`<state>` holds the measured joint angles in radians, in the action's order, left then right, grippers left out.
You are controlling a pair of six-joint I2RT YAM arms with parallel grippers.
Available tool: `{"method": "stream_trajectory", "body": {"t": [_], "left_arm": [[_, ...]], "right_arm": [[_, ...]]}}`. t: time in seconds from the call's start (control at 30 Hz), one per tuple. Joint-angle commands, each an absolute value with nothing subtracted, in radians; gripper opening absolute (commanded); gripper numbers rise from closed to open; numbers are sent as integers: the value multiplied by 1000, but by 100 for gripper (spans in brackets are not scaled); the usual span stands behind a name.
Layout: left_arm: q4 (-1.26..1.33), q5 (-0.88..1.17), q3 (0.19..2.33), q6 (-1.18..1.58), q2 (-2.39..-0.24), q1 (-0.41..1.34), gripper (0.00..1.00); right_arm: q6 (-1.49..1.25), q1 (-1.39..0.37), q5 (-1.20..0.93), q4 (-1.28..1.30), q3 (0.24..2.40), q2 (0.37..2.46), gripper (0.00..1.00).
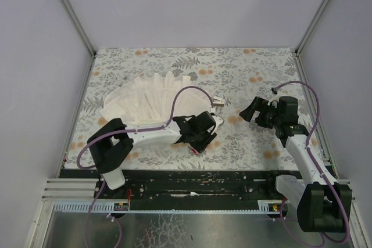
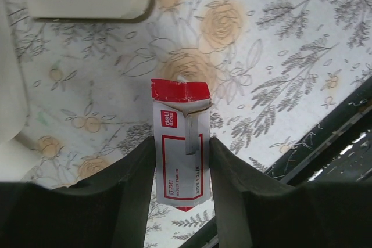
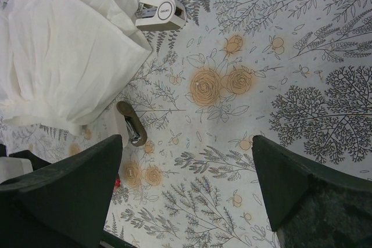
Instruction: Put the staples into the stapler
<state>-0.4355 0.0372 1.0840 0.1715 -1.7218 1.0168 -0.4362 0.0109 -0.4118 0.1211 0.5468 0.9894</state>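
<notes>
In the left wrist view my left gripper is shut on the red box with a white label, pressing its two long sides. The box's red end is torn open, and a silvery strip of staples pokes out over the label. From above, the left gripper holds the box low near the table's front. The stapler, small and pale with dark metal inside, lies beside the cloth. My right gripper hangs open over bare tablecloth, right of the stapler.
A big white pleated cloth covers the table's left middle. A second beige piece with a brown rim and silvery metal lies by the cloth's edge, near the left gripper. The black front rail runs along the near edge.
</notes>
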Motion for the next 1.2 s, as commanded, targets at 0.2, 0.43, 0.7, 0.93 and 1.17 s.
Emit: {"method": "stream_trajectory", "body": {"t": [0.2, 0.43, 0.7, 0.93, 1.17], "left_arm": [[-458, 5, 1135, 119, -1748, 1095, 46], [-493, -70, 1174, 162, -1639, 1078, 77], [-623, -190, 1303, 278, -1546, 748, 77], [-609, -178, 1445, 382, -1682, 278, 66], [-572, -232, 1688, 400, -1937, 53, 57]], "right_arm": [[-421, 5, -423, 87, 565, 963, 99], [-422, 5, -425, 98, 566, 944, 99], [-422, 5, -443, 92, 565, 938, 99], [-425, 5, -445, 84, 563, 931, 99], [-423, 5, -439, 93, 566, 925, 99]]}}
